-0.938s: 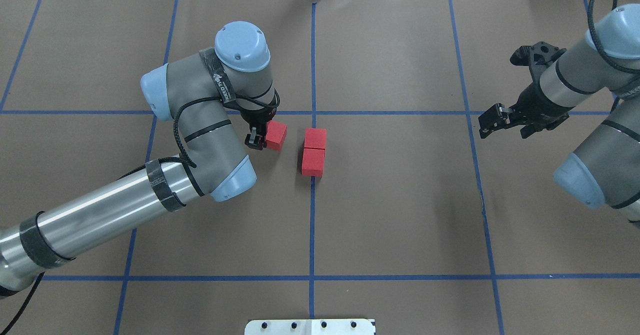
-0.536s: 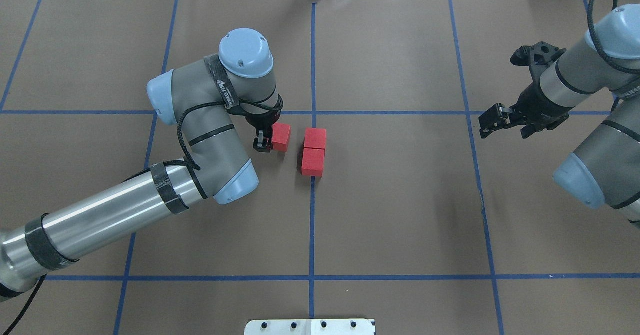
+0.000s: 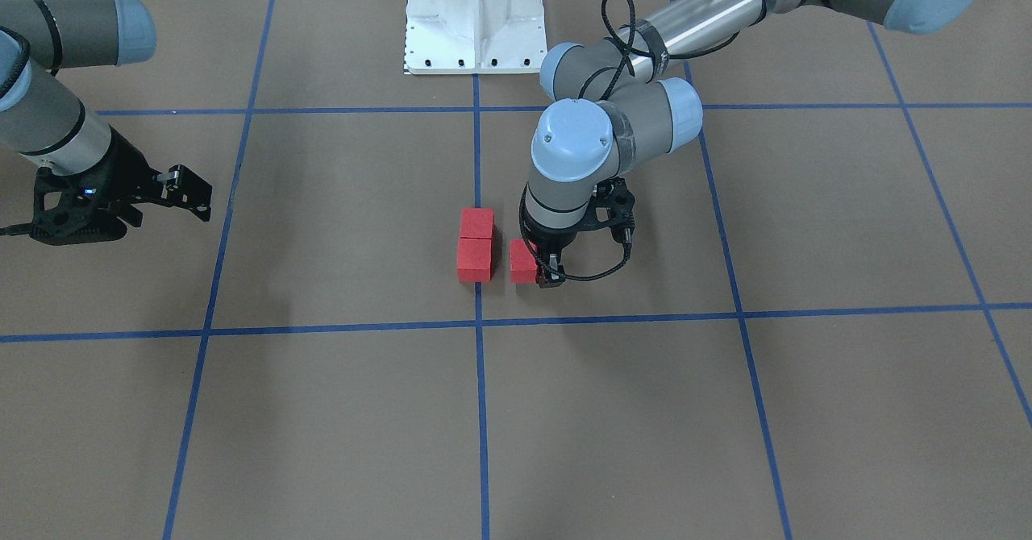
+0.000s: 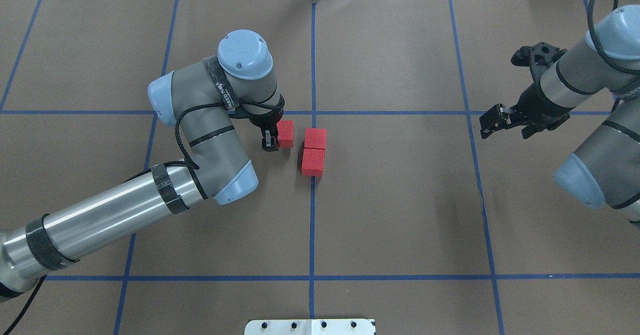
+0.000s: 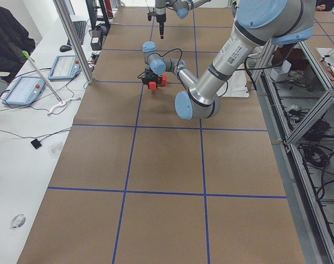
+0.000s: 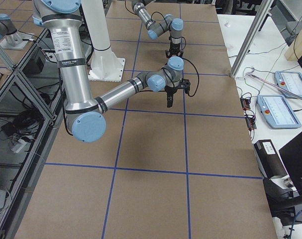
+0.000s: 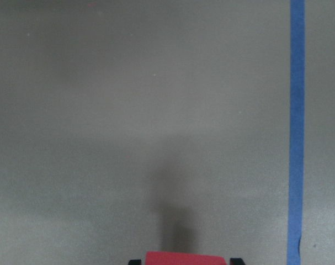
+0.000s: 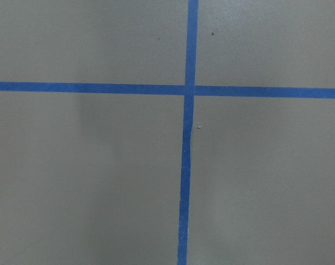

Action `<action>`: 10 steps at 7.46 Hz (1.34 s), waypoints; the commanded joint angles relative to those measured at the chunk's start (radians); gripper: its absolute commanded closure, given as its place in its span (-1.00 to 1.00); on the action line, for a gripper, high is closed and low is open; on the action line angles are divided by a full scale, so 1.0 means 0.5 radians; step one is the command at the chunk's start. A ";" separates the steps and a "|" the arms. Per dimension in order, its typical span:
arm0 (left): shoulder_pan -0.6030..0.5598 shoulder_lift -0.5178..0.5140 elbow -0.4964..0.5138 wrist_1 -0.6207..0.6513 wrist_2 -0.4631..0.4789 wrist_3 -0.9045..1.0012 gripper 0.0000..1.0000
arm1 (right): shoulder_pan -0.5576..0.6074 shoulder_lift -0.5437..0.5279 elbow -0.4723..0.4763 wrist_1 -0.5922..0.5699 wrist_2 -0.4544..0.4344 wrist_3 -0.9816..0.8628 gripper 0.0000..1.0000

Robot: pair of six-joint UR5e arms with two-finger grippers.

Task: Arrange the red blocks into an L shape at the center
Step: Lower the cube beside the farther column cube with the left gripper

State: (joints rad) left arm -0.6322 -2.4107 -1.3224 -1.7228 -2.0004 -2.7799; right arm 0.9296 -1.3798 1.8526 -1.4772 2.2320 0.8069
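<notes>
Clenching one red block (image 4: 286, 134), the left fingers (image 4: 270, 142) stand near the touching pair (image 4: 314, 152); right fingers empty, whether open or closed unclear.

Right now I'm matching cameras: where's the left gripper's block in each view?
Front-facing: block right of centre line.
Overhead: block left of it.
Exterior left: far, upper middle.
Exterior right: cannot tell.
Left wrist: bottom edge.
Right wrist: absent.
Landmark: centre line.
</notes>
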 commanded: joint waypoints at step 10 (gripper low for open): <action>0.034 -0.029 0.037 -0.030 -0.003 -0.021 1.00 | 0.000 -0.005 0.001 0.000 0.000 0.000 -1.00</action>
State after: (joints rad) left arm -0.6152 -2.4246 -1.3044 -1.7374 -2.0018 -2.7918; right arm 0.9296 -1.3820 1.8517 -1.4772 2.2319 0.8069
